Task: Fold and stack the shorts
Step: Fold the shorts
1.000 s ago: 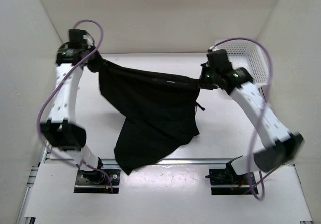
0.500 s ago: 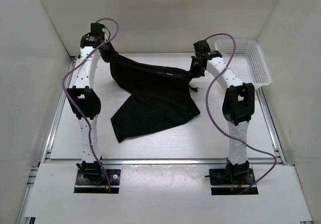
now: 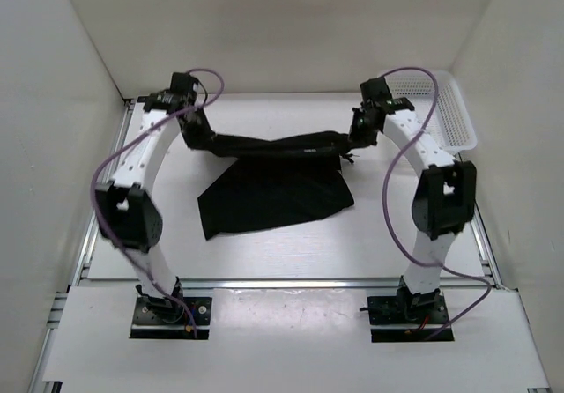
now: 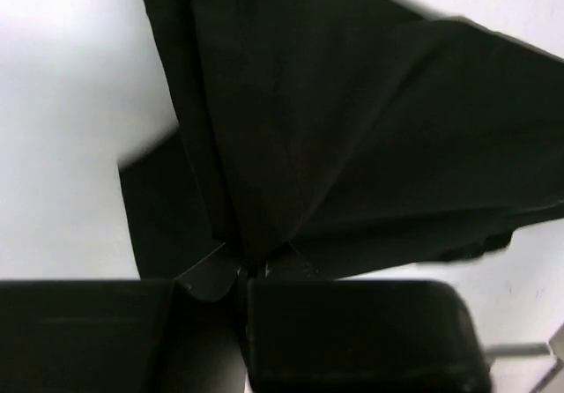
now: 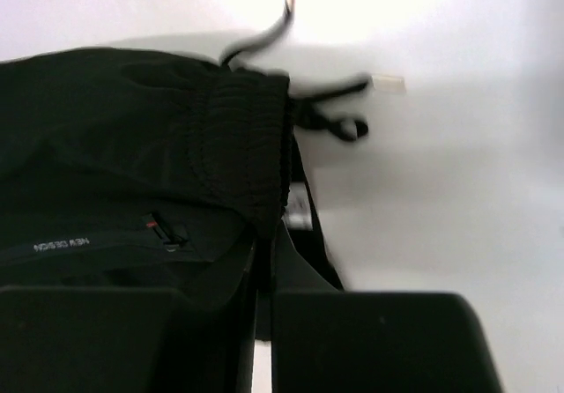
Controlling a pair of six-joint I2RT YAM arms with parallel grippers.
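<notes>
Since the left gripper and right gripper each pinch closed on a top corner of the shorts, lowering both level toward 12 o'clock should flatten them.

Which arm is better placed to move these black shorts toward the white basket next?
Probably the right. The right gripper grips the shorts at the end nearest the white basket, which sits at the table's far right. The left gripper holds the opposite end.
</notes>
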